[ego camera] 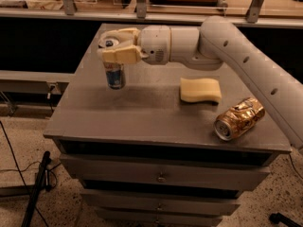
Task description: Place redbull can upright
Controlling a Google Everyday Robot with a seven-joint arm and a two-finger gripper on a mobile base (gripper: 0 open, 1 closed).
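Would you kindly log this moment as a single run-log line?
end effector: at table rear, releasing redbull can | redbull can: upright | yellow sponge, crushed gold can: apart

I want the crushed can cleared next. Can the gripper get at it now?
Probably not yet: the gripper is releasing the blue can, across the table. Otherwise the crushed can lies unobstructed, clear of the sponge.

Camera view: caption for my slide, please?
Gripper opens around the upright redbull can near its top on the table; sponge, crushed can nearby.
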